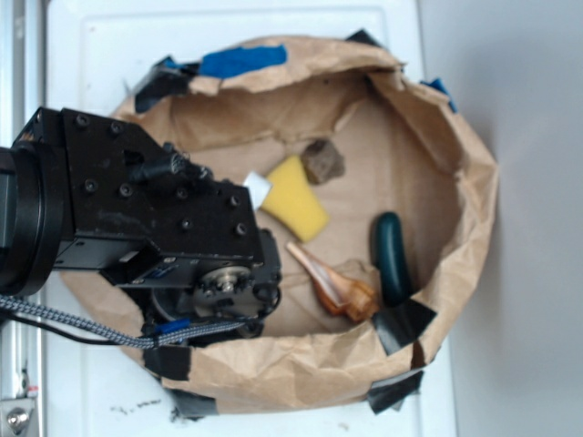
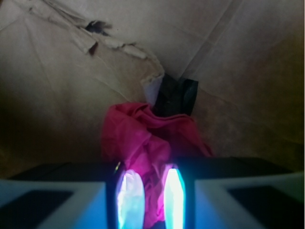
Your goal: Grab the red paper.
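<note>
In the exterior view the arm (image 1: 137, 218) hides the paper at lower left of the bag (image 1: 455, 228); in the wrist view the end effector (image 2: 150, 200) pinches the paper (image 2: 143, 138) by one thin fold, which could slip free.

Lab-style test rig: taped brown paper bin (image 1: 455, 264) on white board (image 1: 100, 55).

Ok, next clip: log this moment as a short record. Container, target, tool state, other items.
container: brown paper bag rolled open and taped with black tape
target: red paper, seen only in the wrist view, crumpled on the bag floor
tool: tool with fingers on either side of the red paper; whether it is clamped cannot be told
other items: yellow sponge, brown lump, dark green object, orange-brown object
</note>
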Controlling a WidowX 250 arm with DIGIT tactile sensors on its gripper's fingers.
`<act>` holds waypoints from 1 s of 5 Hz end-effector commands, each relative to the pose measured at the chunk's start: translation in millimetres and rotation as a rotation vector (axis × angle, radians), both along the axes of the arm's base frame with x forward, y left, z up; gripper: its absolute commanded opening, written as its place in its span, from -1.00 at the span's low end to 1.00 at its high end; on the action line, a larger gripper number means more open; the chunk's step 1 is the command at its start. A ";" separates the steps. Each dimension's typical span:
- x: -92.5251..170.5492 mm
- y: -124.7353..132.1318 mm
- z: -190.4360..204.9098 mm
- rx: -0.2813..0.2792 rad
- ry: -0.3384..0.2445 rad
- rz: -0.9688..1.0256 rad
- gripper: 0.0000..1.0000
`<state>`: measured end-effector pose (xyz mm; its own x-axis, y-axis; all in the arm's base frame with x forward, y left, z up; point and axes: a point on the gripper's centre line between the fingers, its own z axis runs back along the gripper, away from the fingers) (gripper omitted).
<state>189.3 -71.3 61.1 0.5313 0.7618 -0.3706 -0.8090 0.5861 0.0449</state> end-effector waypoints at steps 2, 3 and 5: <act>54.0 11.0 47.1 -0.032 -0.222 -0.011 -1.00; 61.0 14.7 56.0 -0.029 -0.273 -0.005 -1.00; 64.6 24.6 81.4 0.181 -0.456 -0.019 -1.00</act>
